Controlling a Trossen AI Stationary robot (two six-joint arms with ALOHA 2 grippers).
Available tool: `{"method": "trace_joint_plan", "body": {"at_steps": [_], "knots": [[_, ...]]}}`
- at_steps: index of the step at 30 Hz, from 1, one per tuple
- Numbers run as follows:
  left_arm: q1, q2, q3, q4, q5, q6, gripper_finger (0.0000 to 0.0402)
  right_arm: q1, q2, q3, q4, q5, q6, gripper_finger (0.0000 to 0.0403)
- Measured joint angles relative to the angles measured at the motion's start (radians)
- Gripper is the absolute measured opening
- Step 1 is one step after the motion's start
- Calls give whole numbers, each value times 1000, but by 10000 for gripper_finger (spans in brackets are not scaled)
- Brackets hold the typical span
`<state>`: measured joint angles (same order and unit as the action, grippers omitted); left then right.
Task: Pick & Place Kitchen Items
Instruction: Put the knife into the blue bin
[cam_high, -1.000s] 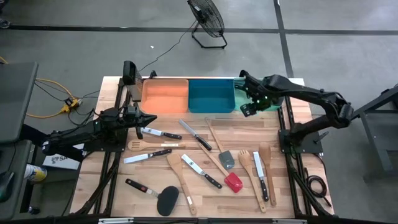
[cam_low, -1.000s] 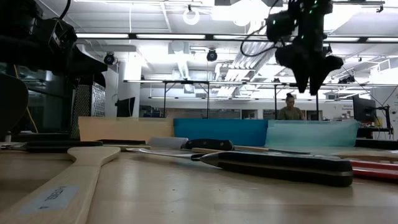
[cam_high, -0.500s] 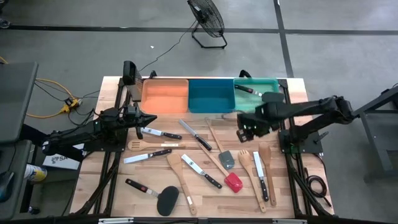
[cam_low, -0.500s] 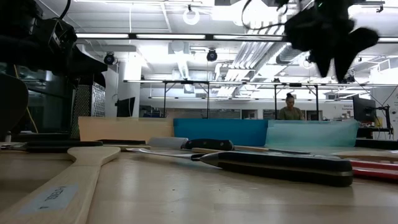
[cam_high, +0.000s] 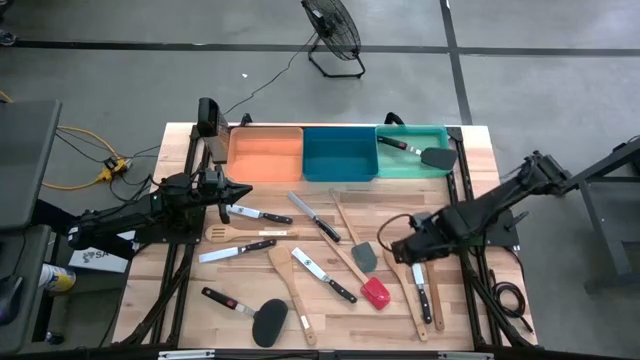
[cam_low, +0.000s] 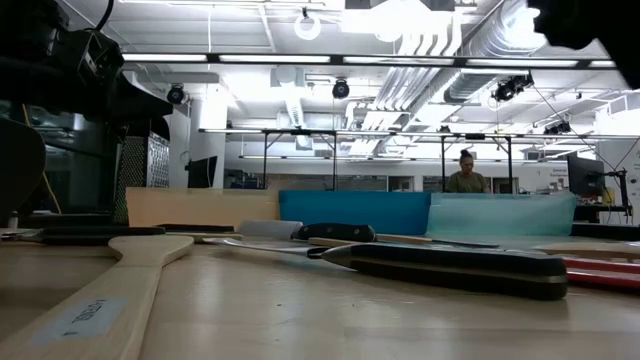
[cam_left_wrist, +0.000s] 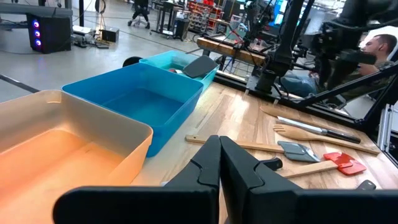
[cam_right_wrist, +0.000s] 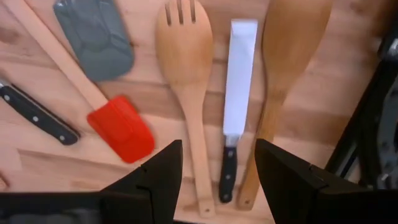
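Now the right gripper (cam_high: 407, 251) hangs with its fingers spread and empty over the table's (cam_high: 310, 200) right side, just above the wooden fork (cam_right_wrist: 191, 81) and the knife (cam_right_wrist: 236, 93) beside it. It looks ready to pick one; next it should drop down and pinch a handle. Most utensils lie loose mid-table. The left gripper (cam_high: 240, 190) waits near the left edge, pressed shut.

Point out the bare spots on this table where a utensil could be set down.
Bare wood lies along the front edge between the black round-headed turner and the red-headed spatula, and right of the green bin. The middle, from the orange bin forward, is crowded.
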<state>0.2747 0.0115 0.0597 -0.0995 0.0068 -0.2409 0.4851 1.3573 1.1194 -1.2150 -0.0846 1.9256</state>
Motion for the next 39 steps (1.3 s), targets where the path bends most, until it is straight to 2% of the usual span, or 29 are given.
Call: {"method": "trace_joint_plan", "body": {"at_steps": [5,16,25,29,39], "knots": [[0,0,0,0,0,0,0,79,65,0,54,-25,78,191],[0,0,0,0,0,0,0,158,260,0,159,-181,163,191],[0,0,0,0,0,0,0,187,341,-1,175,-172,181,191],[0,0,0,0,0,0,0,190,346,-28,196,-142,191,191],[0,0,0,0,0,0,0,201,347,-85,250,-152,191,191]]}}
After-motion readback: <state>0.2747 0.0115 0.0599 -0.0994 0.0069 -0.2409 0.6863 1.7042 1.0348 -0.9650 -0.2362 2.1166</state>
